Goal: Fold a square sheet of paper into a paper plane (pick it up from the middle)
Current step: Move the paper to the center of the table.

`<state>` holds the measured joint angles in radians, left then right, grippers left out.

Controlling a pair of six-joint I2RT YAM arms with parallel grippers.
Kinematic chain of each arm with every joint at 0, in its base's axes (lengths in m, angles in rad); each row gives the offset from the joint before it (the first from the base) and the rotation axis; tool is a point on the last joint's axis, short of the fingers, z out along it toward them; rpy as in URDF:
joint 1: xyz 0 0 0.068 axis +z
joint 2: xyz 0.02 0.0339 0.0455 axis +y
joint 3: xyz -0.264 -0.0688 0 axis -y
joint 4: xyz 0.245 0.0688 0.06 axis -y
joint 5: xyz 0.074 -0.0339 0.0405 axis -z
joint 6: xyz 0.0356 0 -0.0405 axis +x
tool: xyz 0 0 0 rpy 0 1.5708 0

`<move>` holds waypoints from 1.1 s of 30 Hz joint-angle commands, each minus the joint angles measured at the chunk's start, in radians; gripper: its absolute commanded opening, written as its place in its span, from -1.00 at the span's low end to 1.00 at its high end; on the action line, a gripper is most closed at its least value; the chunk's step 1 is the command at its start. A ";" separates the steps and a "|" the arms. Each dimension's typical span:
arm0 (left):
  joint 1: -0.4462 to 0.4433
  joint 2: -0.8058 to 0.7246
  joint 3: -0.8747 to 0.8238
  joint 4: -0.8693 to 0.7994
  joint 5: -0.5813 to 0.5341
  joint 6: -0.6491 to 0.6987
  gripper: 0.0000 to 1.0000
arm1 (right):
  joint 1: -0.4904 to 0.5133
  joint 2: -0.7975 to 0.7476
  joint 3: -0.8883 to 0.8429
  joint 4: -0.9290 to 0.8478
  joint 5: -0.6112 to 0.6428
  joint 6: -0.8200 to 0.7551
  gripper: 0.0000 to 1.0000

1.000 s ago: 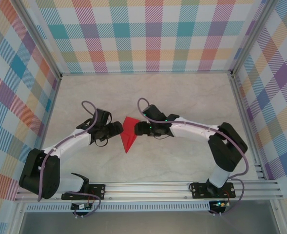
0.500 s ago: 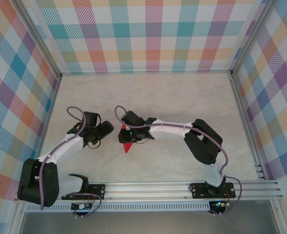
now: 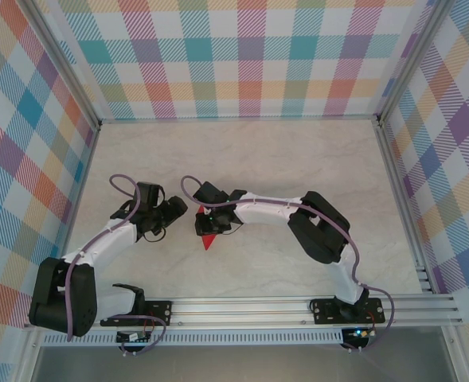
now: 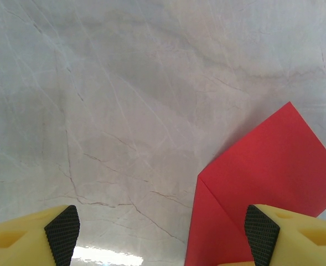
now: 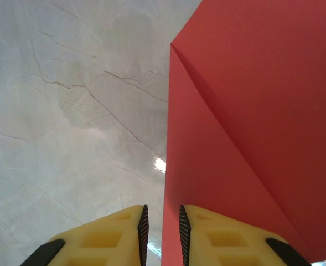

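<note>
Red paper (image 5: pixel 251 111) is half folded. Right fingers (image 5: pixel 163 221) partly open, not yet pinching its edge; left fingers (image 4: pixel 163 230) stay spread nearby. Lifting looks next.

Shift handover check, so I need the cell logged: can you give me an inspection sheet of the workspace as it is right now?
Surface: pale marbled table, no damage seen.
Job's things: red paper, partly folded with a diagonal crease, lying between the arms.
Clutter: nothing seen.
Tools: left tool open, by the paper; right tool nearly closed, not yet pinching the paper's edge.
Cables: purple cables loop off both arms.
Surroundings: plaid walls; aluminium rail along the near edge.
</note>
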<state>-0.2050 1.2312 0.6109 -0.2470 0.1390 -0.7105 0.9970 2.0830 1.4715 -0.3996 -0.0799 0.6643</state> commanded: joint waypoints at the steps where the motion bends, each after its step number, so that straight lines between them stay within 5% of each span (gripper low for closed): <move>1: 0.021 0.015 -0.007 0.022 0.036 0.015 0.62 | 0.005 0.030 0.037 -0.072 0.014 -0.051 -0.52; 12: 0.021 0.058 0.012 0.036 0.123 0.042 0.62 | -0.039 -0.009 -0.053 -0.061 -0.061 -0.156 -0.52; 21: 0.004 0.146 0.010 0.138 0.358 0.070 0.53 | -0.158 -0.136 -0.293 0.169 -0.299 -0.254 -0.49; 33: -0.102 0.262 -0.001 0.330 0.487 0.029 0.03 | -0.260 -0.164 -0.430 0.375 -0.467 -0.150 -0.52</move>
<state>-0.2852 1.4670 0.6113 0.0158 0.5743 -0.6716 0.7506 1.9423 1.0714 -0.0914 -0.4877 0.4835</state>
